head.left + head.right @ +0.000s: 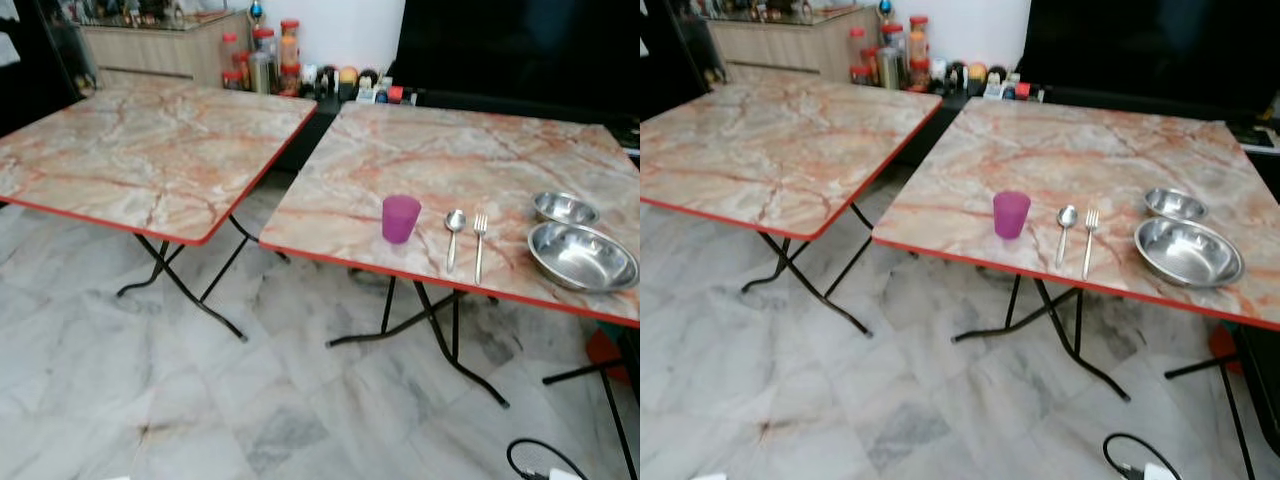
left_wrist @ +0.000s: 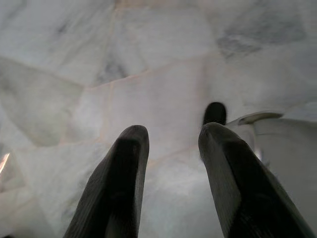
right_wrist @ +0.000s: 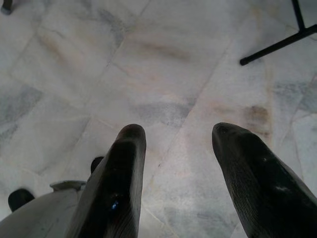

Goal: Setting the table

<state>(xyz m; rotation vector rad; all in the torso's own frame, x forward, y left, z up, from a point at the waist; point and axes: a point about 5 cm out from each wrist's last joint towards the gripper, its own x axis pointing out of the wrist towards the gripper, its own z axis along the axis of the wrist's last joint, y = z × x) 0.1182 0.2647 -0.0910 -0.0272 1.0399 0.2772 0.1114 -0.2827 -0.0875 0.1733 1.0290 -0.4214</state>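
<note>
2 folding tables with marble-pattern tops and red edges stand side by side on a pale marble floor (image 1: 150, 400), with a narrow gap between them. The left table (image 1: 140, 150) has a bare top. The right table (image 1: 450, 160) carries the place setting along its near edge: a purple cup (image 1: 400, 218) stands upright at the left end, then a spoon (image 1: 454, 236) and a fork (image 1: 479, 244) lie just beside each other, handles pointing toward the near edge. Further right sit 2 steel bowls, the small bowl (image 1: 564, 207) behind and the large bowl (image 1: 581, 255) in front, very close, contact unclear. The cup stands near the spoon but apart from it.

Behind the tables, jars and bottles (image 1: 270, 55) cluster on a raised stand by a wooden cabinet (image 1: 160, 45), and a dark screen (image 1: 520, 45) fills the back right. A black cable (image 1: 540, 460) loops on the floor at the near right.

The left gripper (image 2: 171, 144) hangs over the floor tiles, its 2 black fingers (image 2: 124, 178) spread apart and holding nothing. The right gripper (image 3: 176, 144) likewise hangs above the floor, fingers parted and empty, with a black table leg (image 3: 280, 44) in the far corner of its wrist view
</note>
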